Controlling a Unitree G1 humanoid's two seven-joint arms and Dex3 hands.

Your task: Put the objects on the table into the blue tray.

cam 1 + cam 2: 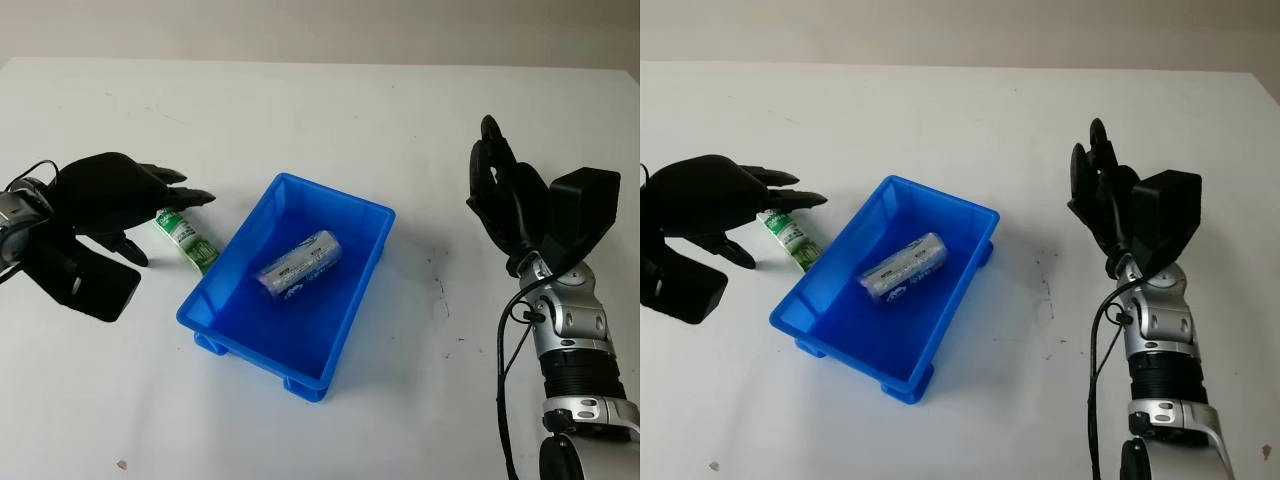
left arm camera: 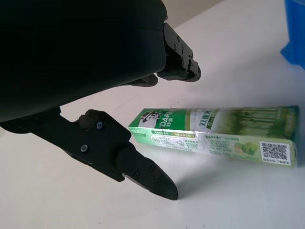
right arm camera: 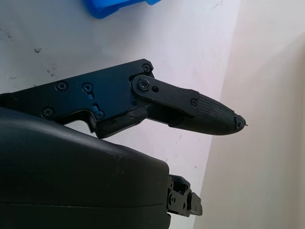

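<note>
Right hand (image 1: 505, 195) open, raised over matte white tabletop (image 1: 420, 130). Left hand (image 1: 110, 195) open, fingers above glossy green rectangular toothpaste box (image 1: 186, 240). Foil-wrapped cylinder (image 1: 300, 265) inside moulded blue tray (image 1: 225, 330).

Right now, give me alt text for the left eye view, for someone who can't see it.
The robot's open left hand hovers over a green toothpaste box lying on the white table beside a blue tray, which holds a silver-blue cylinder. The open right hand is raised on the tray's far side.
</note>
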